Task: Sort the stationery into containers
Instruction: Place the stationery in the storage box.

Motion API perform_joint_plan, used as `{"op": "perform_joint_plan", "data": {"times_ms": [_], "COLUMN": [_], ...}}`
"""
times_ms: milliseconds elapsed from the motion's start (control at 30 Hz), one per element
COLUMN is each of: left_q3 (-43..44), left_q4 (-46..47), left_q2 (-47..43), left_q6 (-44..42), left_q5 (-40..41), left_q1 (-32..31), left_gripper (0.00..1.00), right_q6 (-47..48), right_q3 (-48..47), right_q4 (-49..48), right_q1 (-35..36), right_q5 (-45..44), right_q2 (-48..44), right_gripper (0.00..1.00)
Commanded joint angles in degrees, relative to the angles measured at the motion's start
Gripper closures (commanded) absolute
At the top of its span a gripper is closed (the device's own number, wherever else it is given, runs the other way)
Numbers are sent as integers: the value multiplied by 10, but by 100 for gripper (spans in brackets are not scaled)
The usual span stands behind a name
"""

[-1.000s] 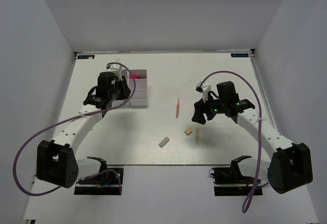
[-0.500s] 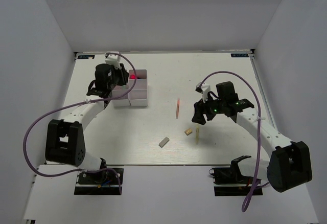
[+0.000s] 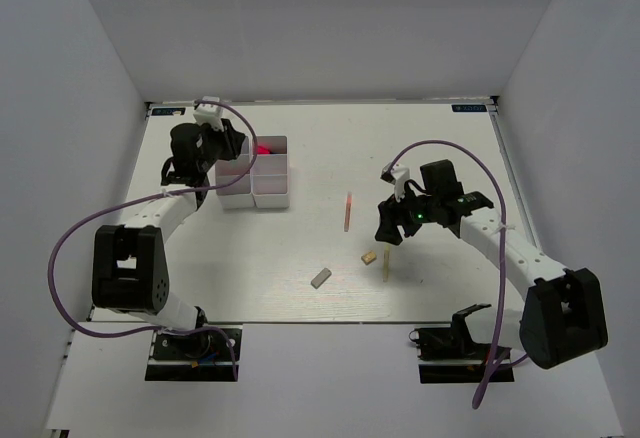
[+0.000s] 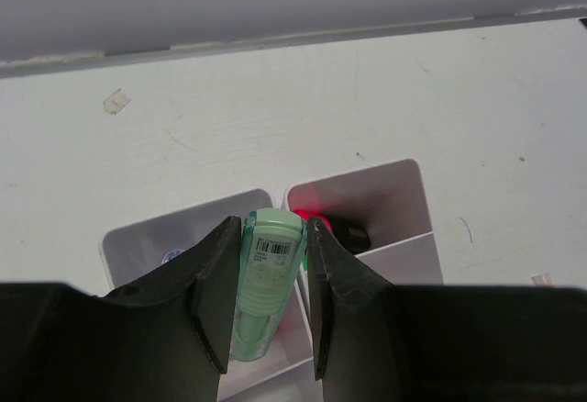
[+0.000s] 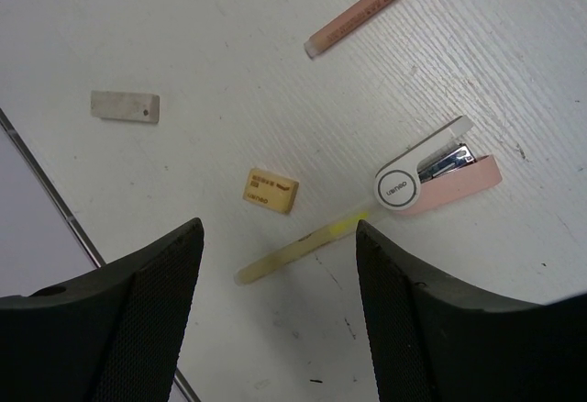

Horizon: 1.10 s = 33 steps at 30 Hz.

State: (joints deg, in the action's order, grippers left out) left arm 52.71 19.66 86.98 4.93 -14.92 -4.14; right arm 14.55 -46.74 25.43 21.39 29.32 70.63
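1. The pale green marker (image 4: pixel 266 303) was clamped between the two fingers of the left gripper (image 4: pixel 272 229). Its barcoded end faced the wrist camera, and its long axis ran along the fingers, pointing down toward the trays.
2. The containers (image 4: pixel 396 202) stood directly beneath it at the far left of the tabletop (image 3: pixel 440 148). In the wrist view the marker hung over the dividing wall between two compartments, not squarely over either one.
3. The compartment to the right of that wall held a red marker (image 4: pixel 312 220) with a dark end. The one to the left showed only a blue item (image 4: pixel 171 256), too small to name.
4. The coming move probably turned on that one offset. The marker likely needed a small sideways shift to clear the wall before the gripper let go, or it might land across the divider and tip out.
5. The right gripper (image 5: pixel 277 229) had its jaws wide apart with nothing between them, and it hovered over the loose pieces right of centre.
6. Below it lay a tan eraser (image 5: pixel 271 190) and, just beside that, a pale yellow pencil (image 5: pixel 303 246). A pink and white stapler (image 5: pixel 436 177) sat at the pencil's end.
7. An orange pencil (image 3: pixel 347 212) lay to the left of that gripper, and a grey eraser (image 3: pixel 320 278) lay nearer and farther left.
8. The right arm was by far the nearer to these pieces. The left gripper was well apart from them.
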Motion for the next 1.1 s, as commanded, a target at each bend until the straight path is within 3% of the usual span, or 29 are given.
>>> {"op": "perform_joint_plan", "data": {"times_ms": [0, 433, 900, 1067], "left_q3": [-11, -24, -27, -42], "left_q4": [64, 107, 105, 112], "left_q2": [4, 35, 73, 76], "left_q6": [-2, -16, -45, -45], "left_q5": [-57, -199, -224, -221], "left_q1": [11, 53, 65, 65], "left_gripper": [100, 100, 100, 88], "right_q6": [8, 10, 14, 15], "right_q3": [-24, -25, -26, -26], "right_q4": [0, 1, 3, 4], "right_q1": [-2, -4, -4, -3], "right_q5": [8, 8, 7, 8], "right_q2": [5, 13, 19, 20], "right_gripper": [30, 30, 30, 30]}}
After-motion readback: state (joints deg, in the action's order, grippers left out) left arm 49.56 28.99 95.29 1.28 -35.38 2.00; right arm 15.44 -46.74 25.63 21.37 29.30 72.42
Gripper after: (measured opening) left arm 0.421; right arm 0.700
